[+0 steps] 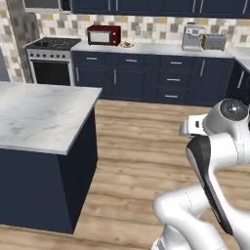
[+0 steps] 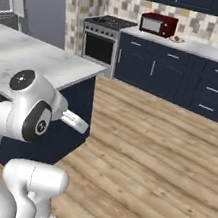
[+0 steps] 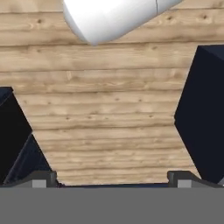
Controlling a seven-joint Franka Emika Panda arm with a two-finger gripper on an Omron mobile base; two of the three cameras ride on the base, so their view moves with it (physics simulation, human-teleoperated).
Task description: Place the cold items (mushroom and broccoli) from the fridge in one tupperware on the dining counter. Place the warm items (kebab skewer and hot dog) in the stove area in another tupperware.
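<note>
The jaws stand fully spread with nothing between them, fingertips (image 3: 43, 178) pointing down at the bare wooden floor (image 3: 109, 118). The arm (image 1: 215, 161) is folded beside the marble island counter (image 1: 39, 117). Far off by the stove (image 1: 51, 58), a small plate of food (image 1: 127, 45) sits next to the red microwave (image 1: 103, 35)

The island counter (image 1: 39, 114) has a white-grey marbled top and dark navy sides. The floor (image 1: 141, 146) is light brown wood planks with small dark knots. The cabinets (image 1: 146, 78) are navy with silver handles. The microwave (image 1: 103, 35) is red. The backsplash (image 1: 146, 27) is a mosaic of beige, grey and yellow tiles. The stove (image 1: 49, 61) is silver with a black door.
</note>
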